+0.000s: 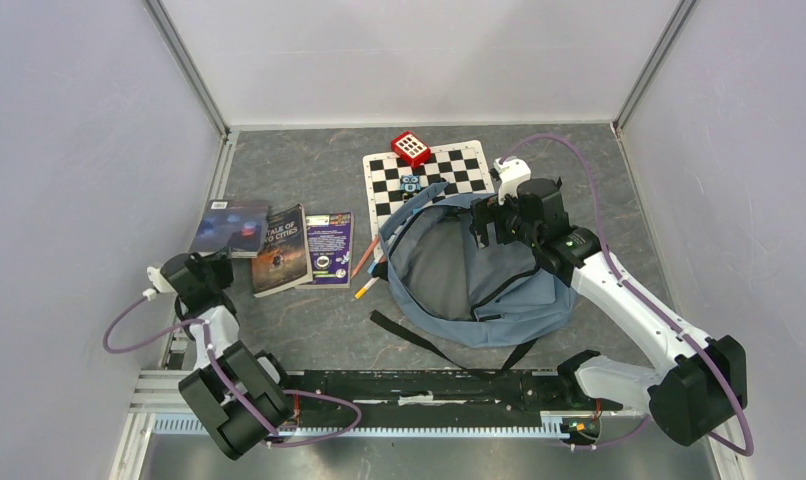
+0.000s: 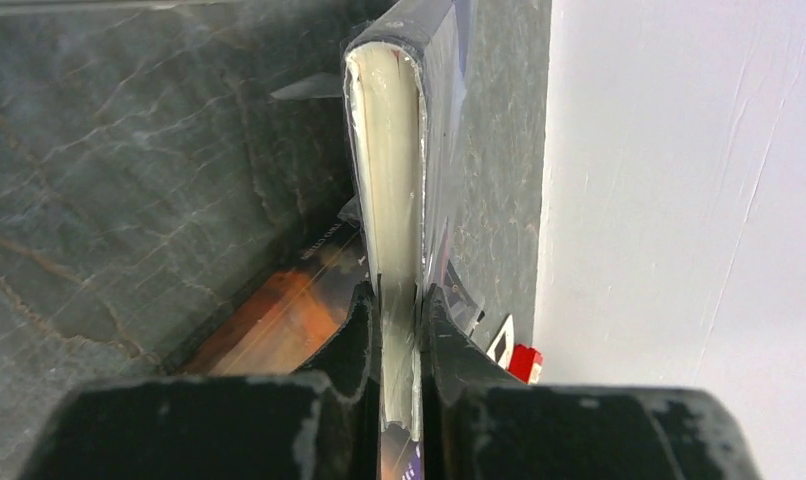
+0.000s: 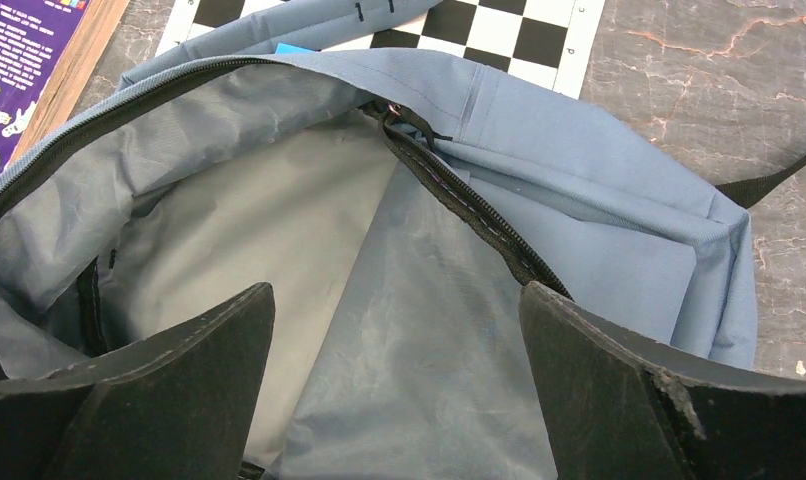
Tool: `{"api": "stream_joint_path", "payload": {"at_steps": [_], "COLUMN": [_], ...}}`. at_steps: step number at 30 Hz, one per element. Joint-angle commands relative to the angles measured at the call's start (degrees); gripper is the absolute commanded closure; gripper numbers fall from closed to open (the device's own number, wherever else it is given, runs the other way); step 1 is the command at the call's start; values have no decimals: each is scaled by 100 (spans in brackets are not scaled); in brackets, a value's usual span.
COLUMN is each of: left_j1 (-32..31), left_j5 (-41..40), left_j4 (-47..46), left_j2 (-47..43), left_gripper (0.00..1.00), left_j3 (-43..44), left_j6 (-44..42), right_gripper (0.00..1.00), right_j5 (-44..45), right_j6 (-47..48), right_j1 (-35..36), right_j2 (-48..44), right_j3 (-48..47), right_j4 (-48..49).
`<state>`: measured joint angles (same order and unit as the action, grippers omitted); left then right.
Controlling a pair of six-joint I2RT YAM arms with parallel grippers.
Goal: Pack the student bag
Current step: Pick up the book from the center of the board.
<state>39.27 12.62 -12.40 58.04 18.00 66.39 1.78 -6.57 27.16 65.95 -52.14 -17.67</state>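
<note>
Blue-grey fabric backpack (image 3: 599,200), unzipped, beneath my wide-open right gripper (image 3: 394,300): grey lining showing.
Books (image 1: 282,250), three: one thick paperback (image 2: 389,180) clamped in my left gripper (image 2: 399,295).

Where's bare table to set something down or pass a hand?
Bare grey tabletop lies behind the three paperback books, and between them and the black front rail. Crowded where the blue-grey fabric backpack overlaps the checkered board.

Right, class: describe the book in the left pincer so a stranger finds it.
Find the blue-grey backpack; three books lie to its left. The book farthest out, by the wall, is it. Only it is clamped by the left pincer.
</note>
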Motion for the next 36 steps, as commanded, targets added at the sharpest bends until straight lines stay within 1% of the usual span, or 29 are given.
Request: {"api": "stream_joint_path", "payload": {"at_steps": [1,4,7,11,17,23,25,29,34,36], "left_j1": [-137,-254,-306,-433,-584,-846,-1091,-1795,-2323,-2519], "left_j5": [238,241,229,155,232,129,17,-250,-386,-434], "left_j4": [583,1120,1604,2075,2586,3824,4219,4840,5596,5757], "left_j2": [-171,-128,-92,-122,-198,-183,-102,156,677,918], "left_gripper": [98,98,98,98,98,98,98,98,98,98], "left_j3": [787,1303,1701,2211,2760,3597,3930,4427,4991,5213], "left_j6": [-1102,-1630,-1879,-2042,-1957,-2338,-2508,-2964,-3288,-3433], "right_gripper": [4,3,4,4,4,4,4,4,4,4], "right_j5": [77,81,4,-161,-161,-75,-73,-74,63,68], "right_j6": [116,83,31,33,217,333,340,461,604,608], "right_j1": [9,12,6,12,11,9,11,10,6,9], "right_j2": [-82,-89,-70,-64,26,50,62,68,-7,-33], "right_j3": [-152,-152,-156,-165,-299,-351,-325,-323,-334,-294], "right_j4": [156,192,241,332,223,149,155,150,77,76]}}
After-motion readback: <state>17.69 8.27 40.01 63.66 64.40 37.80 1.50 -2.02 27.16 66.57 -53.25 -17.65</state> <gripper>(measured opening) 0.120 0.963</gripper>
